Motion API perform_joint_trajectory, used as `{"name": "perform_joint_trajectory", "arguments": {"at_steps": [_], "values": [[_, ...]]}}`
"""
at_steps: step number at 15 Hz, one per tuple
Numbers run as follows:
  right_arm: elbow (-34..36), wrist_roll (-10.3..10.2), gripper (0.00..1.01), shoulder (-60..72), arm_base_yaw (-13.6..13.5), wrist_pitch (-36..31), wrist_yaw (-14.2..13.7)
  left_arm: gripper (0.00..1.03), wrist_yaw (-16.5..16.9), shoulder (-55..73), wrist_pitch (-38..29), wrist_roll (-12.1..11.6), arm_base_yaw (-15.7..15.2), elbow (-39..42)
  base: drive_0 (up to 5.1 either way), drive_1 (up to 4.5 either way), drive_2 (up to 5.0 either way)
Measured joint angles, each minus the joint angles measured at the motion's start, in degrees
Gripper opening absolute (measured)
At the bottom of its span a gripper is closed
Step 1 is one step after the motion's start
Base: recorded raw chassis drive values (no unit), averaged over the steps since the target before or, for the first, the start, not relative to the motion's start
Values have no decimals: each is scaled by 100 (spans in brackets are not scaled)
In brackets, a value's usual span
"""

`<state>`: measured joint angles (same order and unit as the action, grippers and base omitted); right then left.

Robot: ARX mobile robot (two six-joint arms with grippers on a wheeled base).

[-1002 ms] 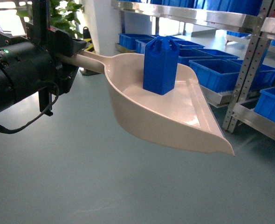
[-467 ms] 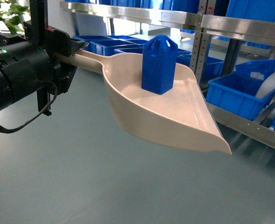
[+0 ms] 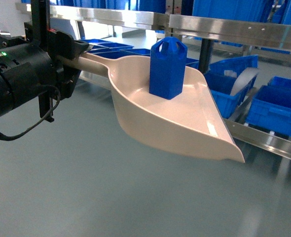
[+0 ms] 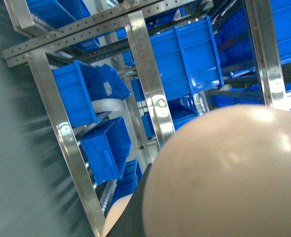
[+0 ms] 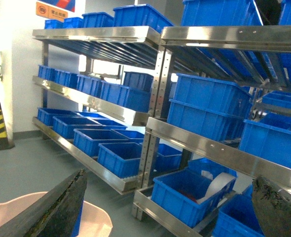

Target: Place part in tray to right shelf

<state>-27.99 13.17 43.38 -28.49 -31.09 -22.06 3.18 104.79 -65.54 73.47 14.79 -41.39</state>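
While the left hand (image 3: pixel 79 52) pinches the beige dustpan-shaped plastic tray (image 3: pixel 175 118) by its handle, the small blue looped block (image 3: pixel 168 68) stands upright inside; the right hand (image 5: pixel 170 207) is spread. Carrying step; next needs reaching the steel roller shelf (image 3: pixel 264 140) rail.

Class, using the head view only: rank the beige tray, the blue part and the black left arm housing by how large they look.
1. Tray.
2. Left arm housing, similar to the tray; nearness to the camera inflates it.
3. Part, clearly smallest.
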Motion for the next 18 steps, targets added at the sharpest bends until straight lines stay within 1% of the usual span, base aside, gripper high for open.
{"name": "perform_joint_trajectory", "arguments": {"at_steps": [18], "values": [[0,0,98,0,0,0,0,14,0,0,0,0,0,0,-159,-159,-159]]}}
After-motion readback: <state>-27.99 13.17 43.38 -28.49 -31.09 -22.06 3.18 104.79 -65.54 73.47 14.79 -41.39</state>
